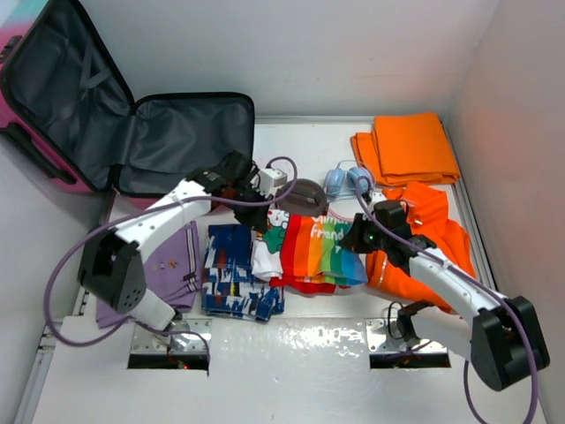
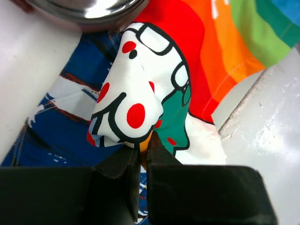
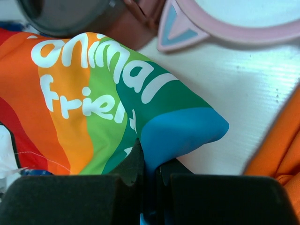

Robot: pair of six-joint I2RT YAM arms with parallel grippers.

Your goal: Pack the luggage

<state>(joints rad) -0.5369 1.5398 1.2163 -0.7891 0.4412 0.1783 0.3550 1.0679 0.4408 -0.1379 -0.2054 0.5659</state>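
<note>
The luggage (image 1: 190,141) lies open at the back left, its dark grey lining showing and its pink lid (image 1: 62,88) leaning against the wall. A rainbow-striped shirt (image 1: 313,252) with white lettering is spread mid-table. My left gripper (image 1: 265,223) is shut on the shirt's left end, a white patch with red dots and black outlines (image 2: 136,103), the cloth bunched just above the fingertips (image 2: 143,150). My right gripper (image 1: 357,237) is shut on the shirt's blue right corner (image 3: 183,131), which folds down between the fingers (image 3: 149,157).
Blue patterned shorts (image 1: 234,269) and a purple garment (image 1: 177,261) lie left of the shirt. A folded orange cloth (image 1: 410,146) is at the back right, an orange shirt (image 1: 424,238) under the right arm. A dark round item (image 1: 300,190) and a pale blue item (image 1: 340,181) sit behind.
</note>
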